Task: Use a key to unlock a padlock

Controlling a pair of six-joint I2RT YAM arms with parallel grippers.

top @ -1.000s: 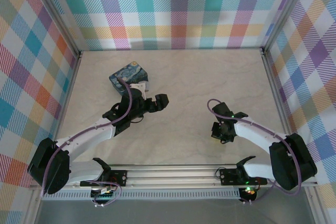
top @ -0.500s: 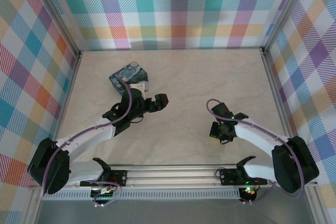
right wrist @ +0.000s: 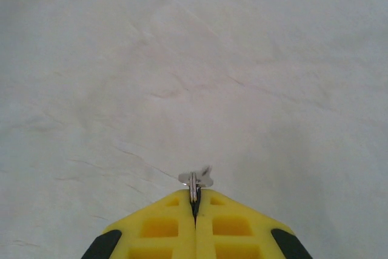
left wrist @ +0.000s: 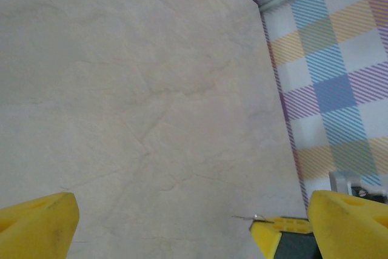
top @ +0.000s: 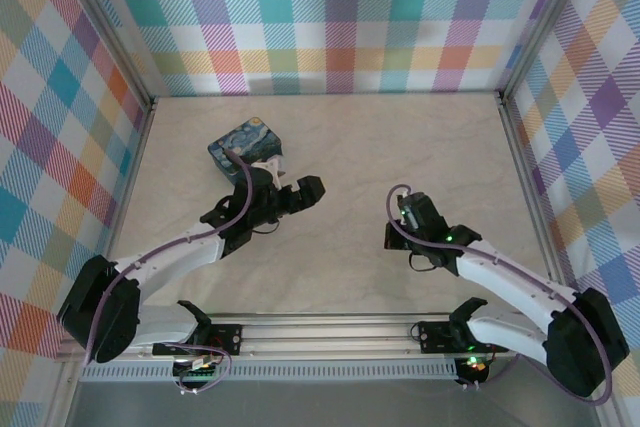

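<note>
My right gripper (right wrist: 195, 201) is shut on the key (right wrist: 195, 178), a tiny silvery key on a thin ring that pokes out just past the yellow fingertips above bare table. From above, the right gripper (top: 395, 232) hangs right of centre. My left gripper (top: 308, 190) is open beside it to the left, pointing right. In the left wrist view the left gripper (left wrist: 194, 207) holds nothing, and a yellow fingertip (left wrist: 273, 232) of the right gripper shows low between its fingers with a thin silvery sliver (left wrist: 245, 217) sticking out. The padlock is hidden.
A dark-blue tin box (top: 240, 145) with a night-sky painting sits at the back left, just behind the left wrist. Checked walls (top: 330, 17) enclose the pale marbled table (top: 400, 137). A metal rail (top: 330, 332) runs along the near edge.
The right gripper, shut on the key, has risen and moved left and away from the near edge, towards the left gripper. The left arm has barely moved.
</note>
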